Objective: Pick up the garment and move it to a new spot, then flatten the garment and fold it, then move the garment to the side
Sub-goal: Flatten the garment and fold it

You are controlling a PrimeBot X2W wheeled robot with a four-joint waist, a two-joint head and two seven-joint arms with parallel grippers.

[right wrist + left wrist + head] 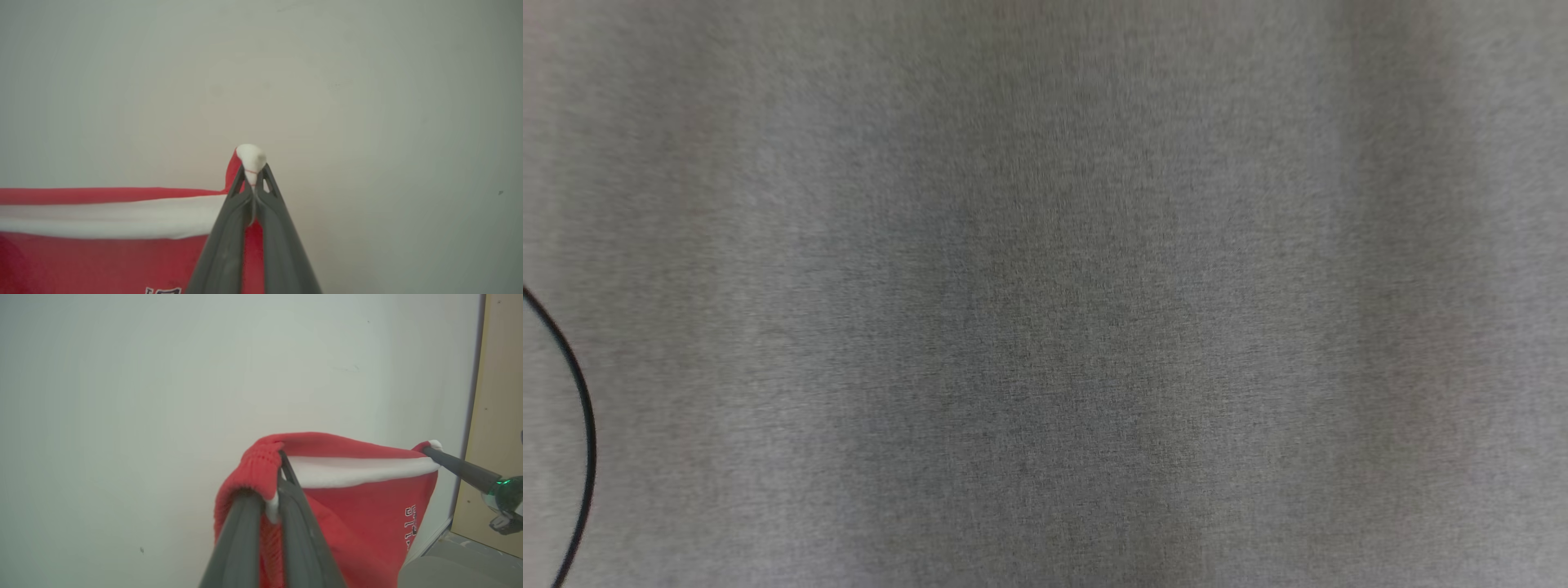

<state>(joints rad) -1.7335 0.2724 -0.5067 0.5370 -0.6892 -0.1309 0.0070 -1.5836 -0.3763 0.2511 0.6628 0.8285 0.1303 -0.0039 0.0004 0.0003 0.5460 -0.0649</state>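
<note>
The garment (pixel 359 498) is red with a white inner band and dark lettering, and it hangs stretched in the air between both grippers. My left gripper (pixel 278 457) is shut on its ribbed red edge in the left wrist view. My right gripper (pixel 252 169) is shut on a white corner of the garment (pixel 106 253) in the right wrist view. The right gripper (pixel 429 451) also shows at the right of the left wrist view, holding the far corner. The head view shows a grey cloth-covered surface (pixel 1045 294), with no garment on it.
A pale wall (pixel 163 396) stands behind the hanging garment. A light wooden panel (pixel 498 416) rises at the right of the left wrist view, with grey floor (pixel 449 571) below it. A thin black curved line (pixel 580 408) runs along the grey surface's left edge.
</note>
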